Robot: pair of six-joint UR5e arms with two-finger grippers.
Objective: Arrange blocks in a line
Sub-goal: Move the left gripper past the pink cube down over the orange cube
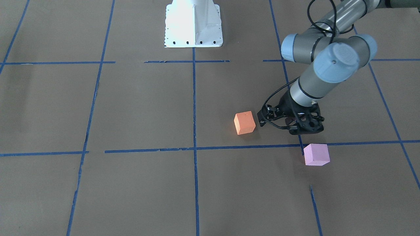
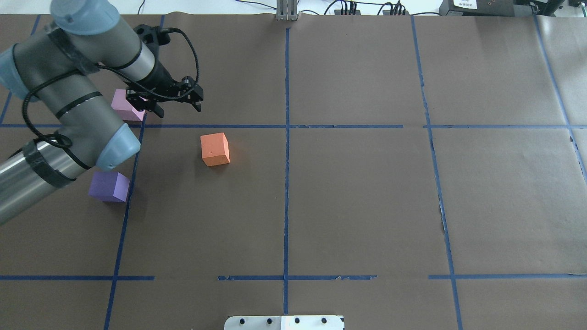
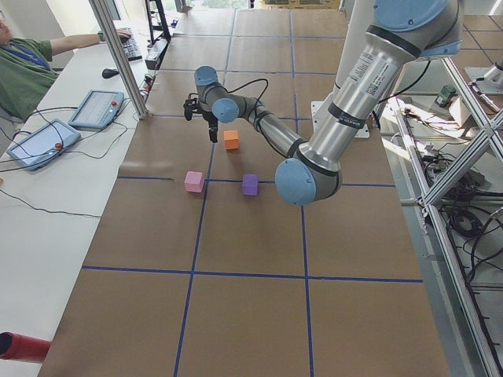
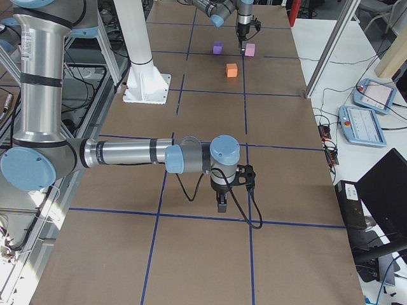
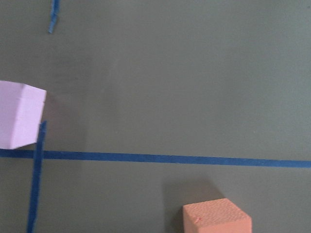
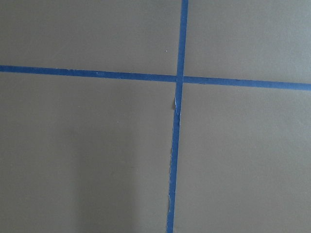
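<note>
We record the left arm (image 2: 91, 43) as round grey-silver tubes joined by bulky housings with light-blue end caps. Black bands ring the tubes beside the joints. A thin black cable (image 2: 196, 57) runs in loose loops along the forearm to the wrist. The upper tube bears a printed label, too small to read. The left gripper (image 2: 176, 106) is a black, open-framed linkage with visible bolt holes. The right arm (image 4: 121, 154) has the same finish, with a black cable at its black right gripper (image 4: 220, 203). The white pedestal (image 1: 193, 23) shows dark screw holes along its flange.
</note>
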